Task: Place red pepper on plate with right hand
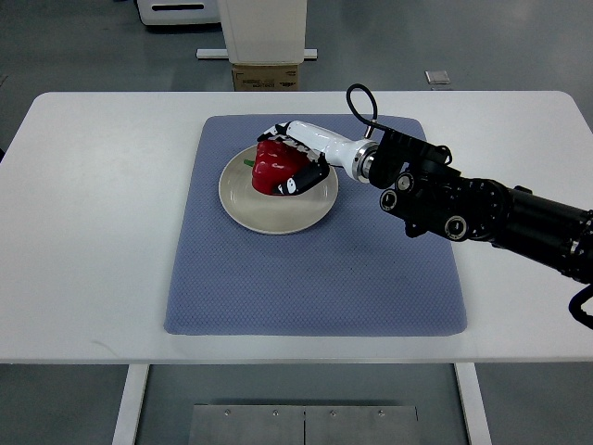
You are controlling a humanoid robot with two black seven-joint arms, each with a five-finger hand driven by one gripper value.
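While gripping glossy red pepper, right robot hand overhangs round plate.

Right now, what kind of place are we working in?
Probably a lab or test workshop, not a kitchen: a plain white table on a grey floor, a blue mat as the work area, and a cardboard box beyond the table.

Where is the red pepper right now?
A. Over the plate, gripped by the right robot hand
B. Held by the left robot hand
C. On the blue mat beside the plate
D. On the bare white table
A: the red pepper sits over the plate with the right robot hand closed around it.
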